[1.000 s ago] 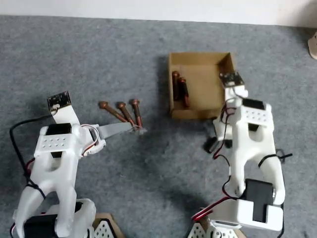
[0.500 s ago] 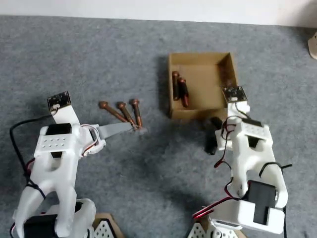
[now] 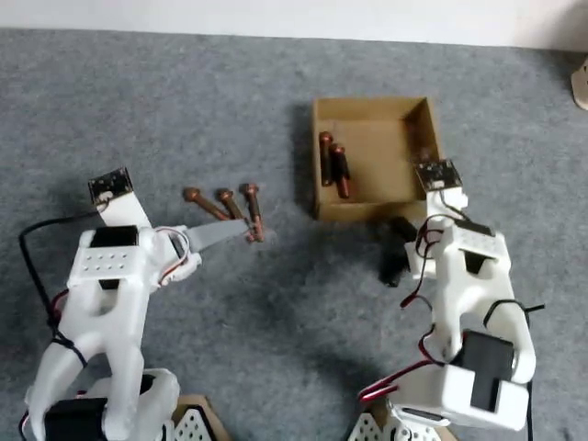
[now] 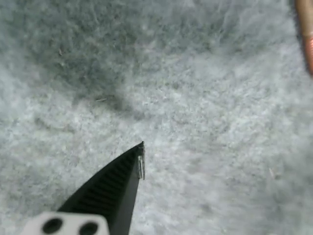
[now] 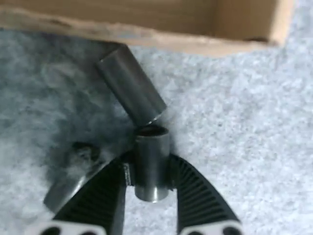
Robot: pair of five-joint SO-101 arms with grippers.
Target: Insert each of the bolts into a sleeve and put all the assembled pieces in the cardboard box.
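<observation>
Left gripper: low over the counter, jaws apart. One dark ribbed finger shows in the wrist view, with only grey covering beside its tip.
Loose bolts: three copper-coloured ones lie side by side on the counter, heads pointing away from the left gripper. The shaft end of the nearest bolt lies near the fingertip, just beyond it and off to one side. Cannot tell from the high view whether they touch.
Right gripper: clamped on a dark sleeve, one finger on each side of it. The sleeve runs lengthwise between the fingers, open end pointing away from the wrist.
Second sleeve: lies tilted on the counter just beyond the right gripper's fingertips. Its near end touches the open end of the clamped sleeve.
Third sleeve: lies on the counter just beside the outer face of one right finger and is partly hidden by it.
Cardboard box: open top, straight ahead of the right gripper, just past the second sleeve. Its near wall faces the fingers.
Assembled pieces: two lie inside the box against its wall on the left arm's side, well apart from both grippers.
</observation>
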